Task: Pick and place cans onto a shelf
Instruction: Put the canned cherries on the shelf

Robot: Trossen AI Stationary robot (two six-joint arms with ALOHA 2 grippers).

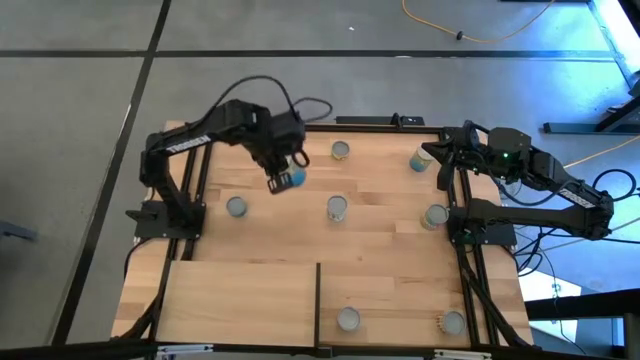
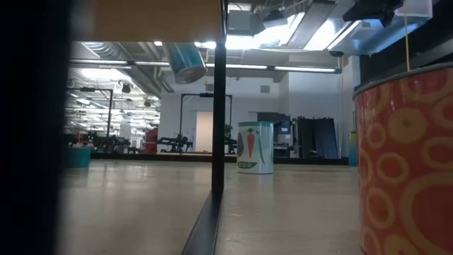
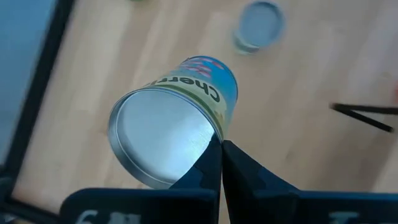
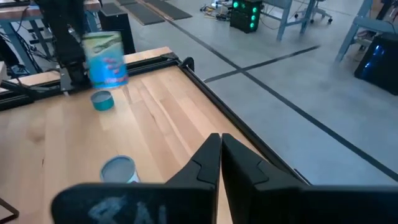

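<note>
We see the left gripper [image 1: 285, 180] pinching a blue-labelled can [image 3: 177, 115] by its rim, fingers pressed tight on the thin metal wall, holding it tilted above the planked wooden table [image 1: 380, 200]. Its smooth silver end faces the wrist. The smooth plywood shelf [image 1: 240, 290] lies at the near edge. The right gripper [image 1: 432, 150], fingers pressed together, waits at the far right.

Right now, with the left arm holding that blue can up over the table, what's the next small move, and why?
Probably carry the blue can toward the shelf. The left gripper has its jaws pinched on the can's rim, and the low view shows it lifted and tilted above the tabletop. The table holds two cans on one side of the black bar at the shelf's edge; the shelf itself looks bare. The right gripper waits at its table edge.
</note>
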